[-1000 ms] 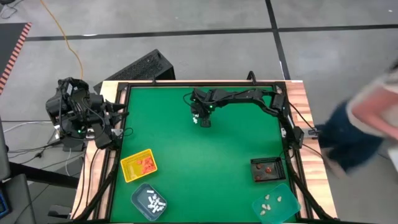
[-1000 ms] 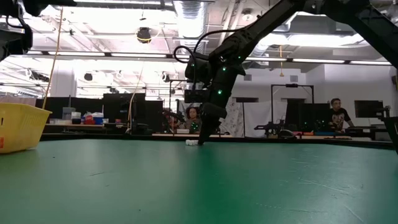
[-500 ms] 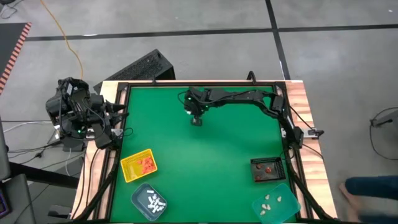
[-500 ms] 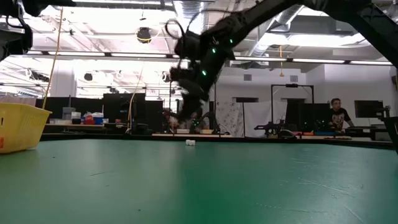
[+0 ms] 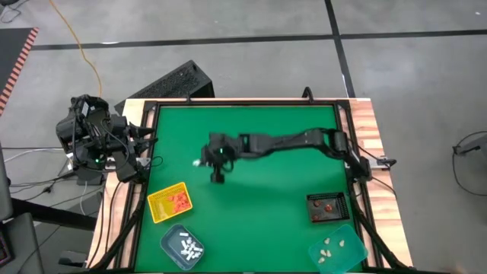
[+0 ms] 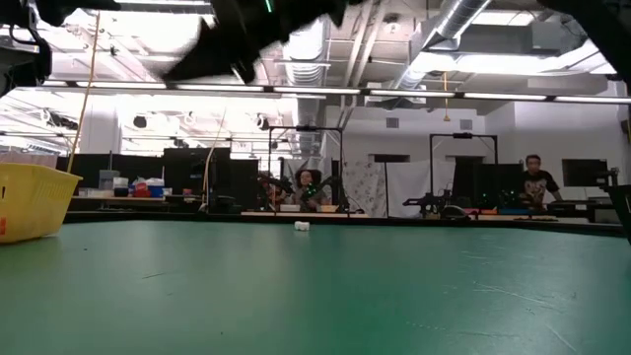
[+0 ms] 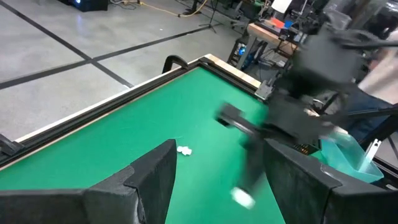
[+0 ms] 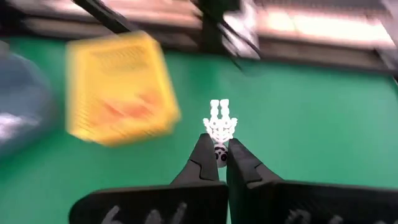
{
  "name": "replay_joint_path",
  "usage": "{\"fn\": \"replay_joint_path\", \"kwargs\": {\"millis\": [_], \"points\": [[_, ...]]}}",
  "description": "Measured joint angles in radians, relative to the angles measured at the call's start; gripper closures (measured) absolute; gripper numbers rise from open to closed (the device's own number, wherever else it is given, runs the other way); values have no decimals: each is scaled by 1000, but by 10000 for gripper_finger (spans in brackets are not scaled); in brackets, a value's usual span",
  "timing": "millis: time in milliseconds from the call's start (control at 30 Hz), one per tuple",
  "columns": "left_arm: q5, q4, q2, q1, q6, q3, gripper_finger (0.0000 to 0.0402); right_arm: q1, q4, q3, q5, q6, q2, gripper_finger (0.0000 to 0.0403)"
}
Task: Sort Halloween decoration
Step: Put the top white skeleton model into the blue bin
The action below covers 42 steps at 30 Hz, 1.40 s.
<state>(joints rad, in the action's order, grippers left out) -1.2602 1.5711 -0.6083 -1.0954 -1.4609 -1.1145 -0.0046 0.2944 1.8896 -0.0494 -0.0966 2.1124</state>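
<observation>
A small white skeleton-shaped trinket sticks out past the tips of my right gripper, which is shut on it. In the high view, this gripper hangs above the mat's left middle, pointing toward the table's left edge, with the trinket at its tips. Another white trinket lies on the mat farther back, also seen in the left wrist view. My left gripper stands open beyond the table's left edge. My right gripper pinches the trinket's near end, a small round skull-like part, between its two fingertips. The fingers slant down toward the table's left edge. The trinket is lifted clear of the mat and points out beyond the tips, in line with the fingers.
Near the front left stand a yellow tray with orange-red pieces and a blue-grey tray with white ones. At the front right are a black tray with red pieces and a teal tray with white ones.
My right gripper has risen from the mat at the far middle and swung toward the table's left and near edges, tipping from steeply downward to a flatter slant. It carries a white trinket clear of the mat. Another white trinket stays where it lay.
</observation>
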Motion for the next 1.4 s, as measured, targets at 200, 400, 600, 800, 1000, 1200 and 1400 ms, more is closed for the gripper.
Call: {"fn": "replay_joint_path", "kwargs": {"millis": [200, 400, 600, 800, 1000, 1200, 1400], "points": [[0, 0, 0, 0, 0, 0, 176, 155, -185, 2, 47, 3, 3, 401], [0, 0, 0, 0, -1, 0, 176, 257, -379, 5, 52, 3, 30, 401], [27, 0, 0, 0, 16, 0, 176, 329, -452, 79, 46, 12, 160, 401], [63, 0, 0, 0, 25, 0, 176, 357, -397, 286, -1, 56, 319, 401], [78, 0, 0, 0, 25, 0, 176, 362, -295, 468, -38, 133, 455, 401], [77, 0, 0, 0, 27, 0, 176, 367, -201, 455, -39, 236, 458, 388], [77, 0, 0, 0, 27, 0, 176, 368, -119, 454, -62, 264, 458, 351]]}}
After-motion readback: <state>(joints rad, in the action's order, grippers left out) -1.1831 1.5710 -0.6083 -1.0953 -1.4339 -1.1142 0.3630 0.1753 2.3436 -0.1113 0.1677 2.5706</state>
